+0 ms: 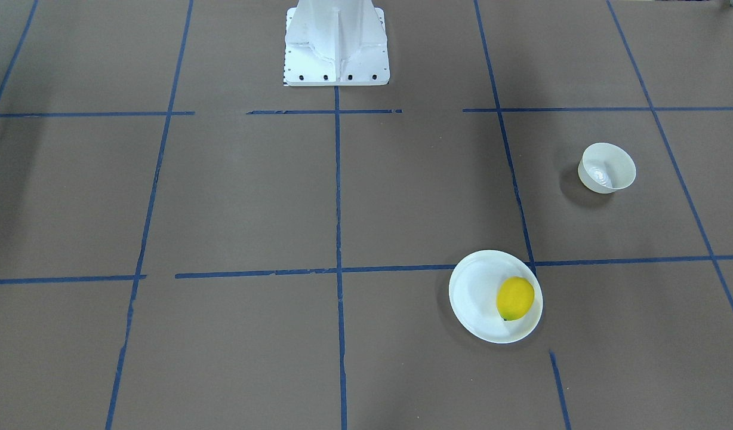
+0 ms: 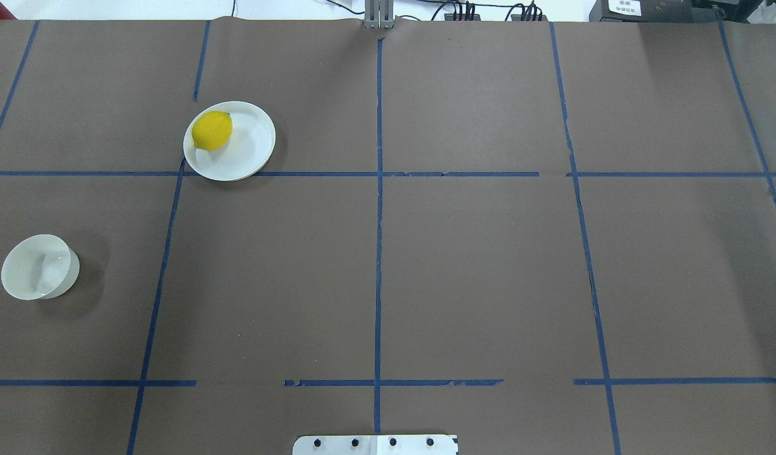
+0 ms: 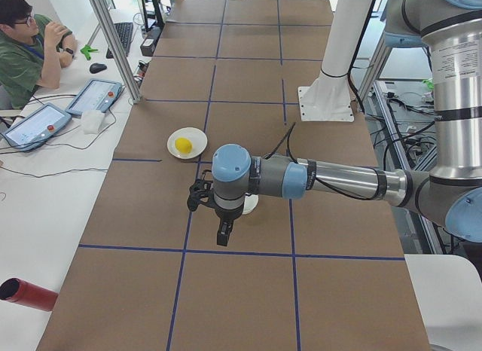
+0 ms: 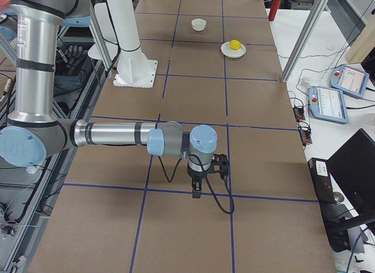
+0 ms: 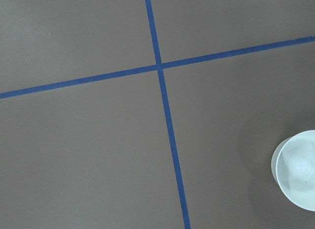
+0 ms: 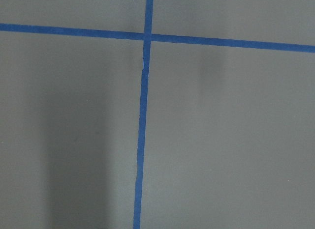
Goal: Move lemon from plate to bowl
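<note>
The yellow lemon [image 1: 515,298] lies on the white plate [image 1: 474,292], toward one side of it; both also show in the overhead view, lemon [image 2: 212,131] on plate [image 2: 252,148]. The small deep white bowl [image 1: 607,168] stands apart from the plate, upright with nothing in it [image 2: 39,266], and shows at the edge of the left wrist view [image 5: 298,175]. My left gripper [image 3: 224,234] hangs above the table beside the bowl; I cannot tell whether it is open. My right gripper [image 4: 197,188] hangs far from both dishes; I cannot tell its state.
The white robot pedestal [image 1: 336,45] stands at the table's middle edge. Blue tape lines [image 2: 378,253] cross the brown table. An operator [image 3: 22,50] sits at a side desk with tablets [image 3: 94,96]. A red cylinder [image 3: 22,293] lies off the table.
</note>
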Motion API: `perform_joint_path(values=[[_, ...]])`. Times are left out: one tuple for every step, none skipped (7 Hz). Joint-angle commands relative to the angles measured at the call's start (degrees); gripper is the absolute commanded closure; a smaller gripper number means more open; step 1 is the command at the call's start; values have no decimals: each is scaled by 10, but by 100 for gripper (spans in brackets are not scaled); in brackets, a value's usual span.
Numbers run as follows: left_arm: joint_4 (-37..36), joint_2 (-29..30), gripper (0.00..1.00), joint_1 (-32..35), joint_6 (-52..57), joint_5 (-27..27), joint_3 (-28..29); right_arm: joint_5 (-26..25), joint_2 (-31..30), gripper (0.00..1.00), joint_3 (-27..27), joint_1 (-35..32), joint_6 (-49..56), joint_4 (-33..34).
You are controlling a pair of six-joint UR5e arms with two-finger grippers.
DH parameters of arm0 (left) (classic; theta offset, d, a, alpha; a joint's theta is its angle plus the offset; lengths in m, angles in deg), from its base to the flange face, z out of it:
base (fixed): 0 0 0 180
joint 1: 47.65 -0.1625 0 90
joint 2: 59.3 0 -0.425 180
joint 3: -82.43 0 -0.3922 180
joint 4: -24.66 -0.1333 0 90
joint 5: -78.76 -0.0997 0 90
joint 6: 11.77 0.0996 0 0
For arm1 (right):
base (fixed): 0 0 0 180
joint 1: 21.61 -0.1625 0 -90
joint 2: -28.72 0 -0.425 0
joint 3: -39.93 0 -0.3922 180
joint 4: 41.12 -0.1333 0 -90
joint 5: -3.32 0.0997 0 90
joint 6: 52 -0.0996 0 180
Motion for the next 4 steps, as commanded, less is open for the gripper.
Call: perform_joint_path(values=[[72,9,0,-1,-11,1,-6,0,0,0,0,0,0,0],[86,48,0,-4,-62,-3,0,0,0,0,0,0,1,0],[80,90,0,-46,-70,-4,12,0,0,0,0,0,0,0],[79,136,0,-78,-90,-8,35,0,0,0,0,0,0,0]])
